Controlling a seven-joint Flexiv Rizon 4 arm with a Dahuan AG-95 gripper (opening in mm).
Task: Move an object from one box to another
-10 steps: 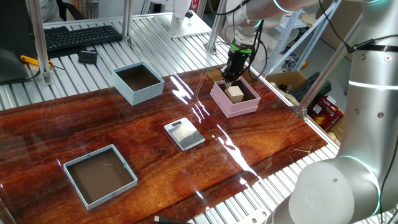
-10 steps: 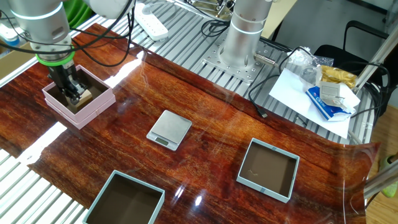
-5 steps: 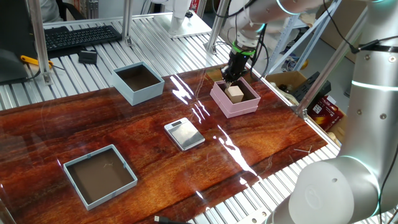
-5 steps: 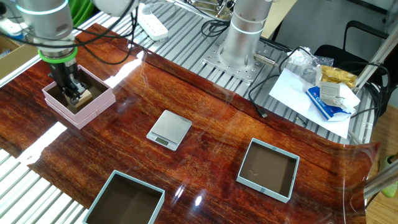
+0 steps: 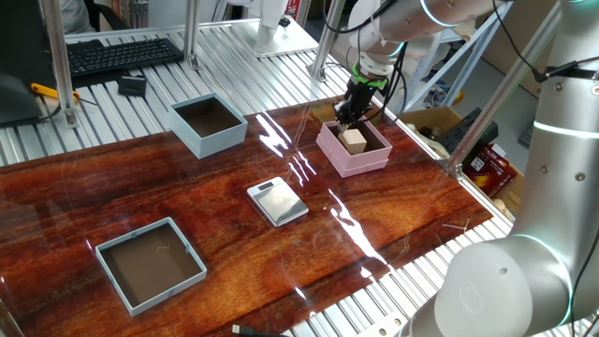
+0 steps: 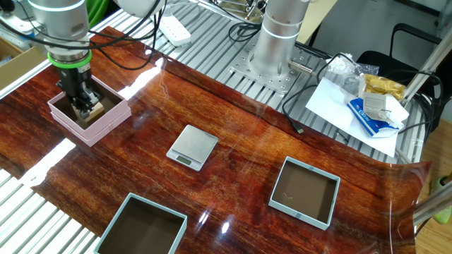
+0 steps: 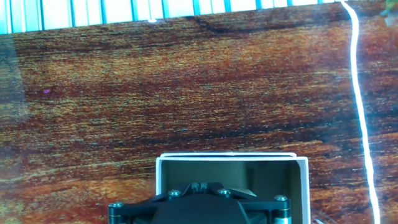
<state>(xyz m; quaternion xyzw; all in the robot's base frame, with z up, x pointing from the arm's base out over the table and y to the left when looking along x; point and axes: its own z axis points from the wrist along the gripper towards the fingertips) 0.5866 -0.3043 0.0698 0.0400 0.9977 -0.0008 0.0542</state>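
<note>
The object, a small tan cube, sits inside the pink box. My gripper hangs over that box, fingers shut, tips just at the cube's far upper edge. I cannot tell if they touch it. From the other fixed view the gripper dips into the pink box beside the cube. In the hand view the shut gripper sits over the box's pale rim, and the cube is hidden. The tall light blue box stands far to the left.
A flat silver scale lies mid-table. A shallow grey-blue tray stands near the front left. In the other fixed view the scale, the tray and the blue box show, with papers by the arm's base.
The wrist and upper arm have shifted slightly sideways over the pink box. The fingers stay shut and the cube has not moved.
</note>
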